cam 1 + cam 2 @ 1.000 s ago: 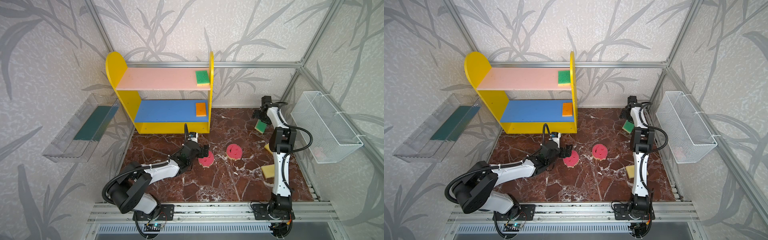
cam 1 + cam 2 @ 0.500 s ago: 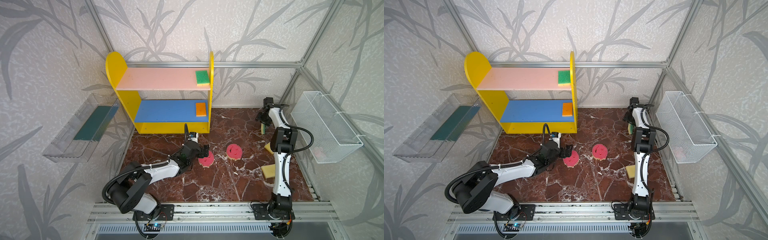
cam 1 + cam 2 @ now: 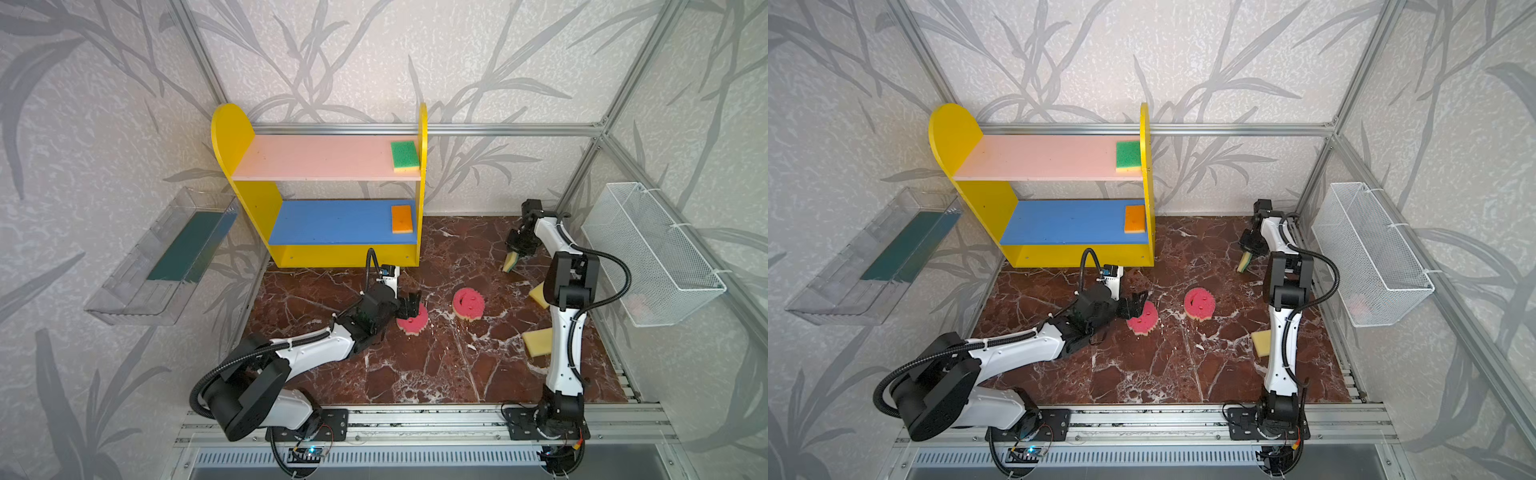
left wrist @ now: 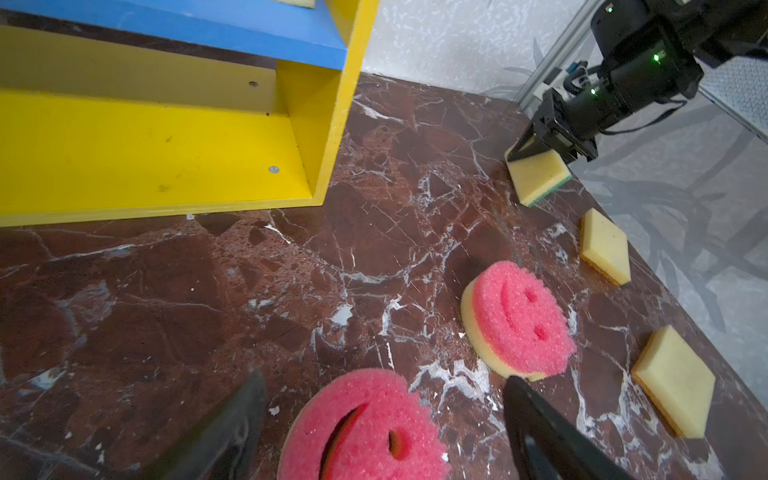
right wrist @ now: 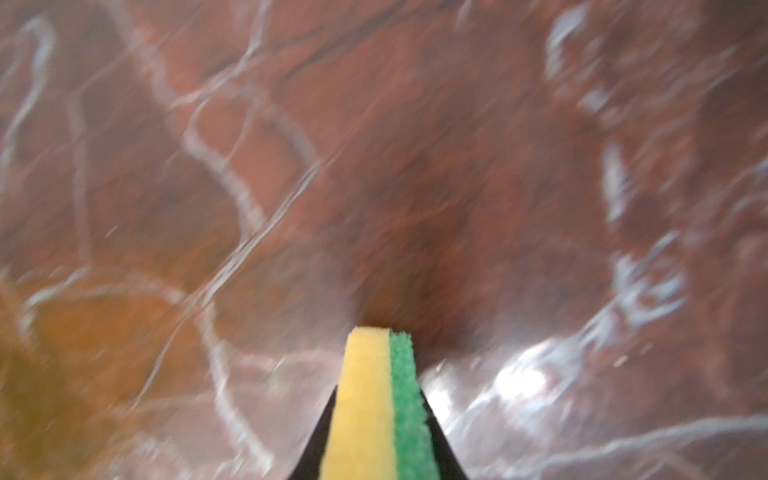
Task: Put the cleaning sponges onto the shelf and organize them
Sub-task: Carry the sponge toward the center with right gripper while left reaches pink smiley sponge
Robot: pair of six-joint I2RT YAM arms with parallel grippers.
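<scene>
The shelf [image 3: 245, 137] stands at the back left. A green-faced sponge [image 3: 405, 156] lies on its pink board and an orange-faced one [image 3: 402, 219] on its blue board. My left gripper [image 4: 384, 378] is open, its fingers well above a pink smiley sponge [image 4: 365, 428] on the floor. A second smiley sponge [image 3: 468, 304] lies to its right. My right gripper [image 3: 515, 251] is shut on a yellow sponge with a green face [image 5: 365, 415], held on edge just above the floor. Two yellow sponges [image 3: 539, 295] [image 3: 536, 343] lie by the right arm.
A clear plastic tray [image 3: 166, 257] hangs on the left wall and a white wire basket [image 3: 648, 253] on the right wall. The floor is dark red marble [image 3: 415, 374], with an aluminium rail [image 3: 415, 424] along the front.
My right gripper has shut on the green-faced sponge, which lay flat before, and now holds it on edge. The left gripper has barely moved at the pink sponge.
</scene>
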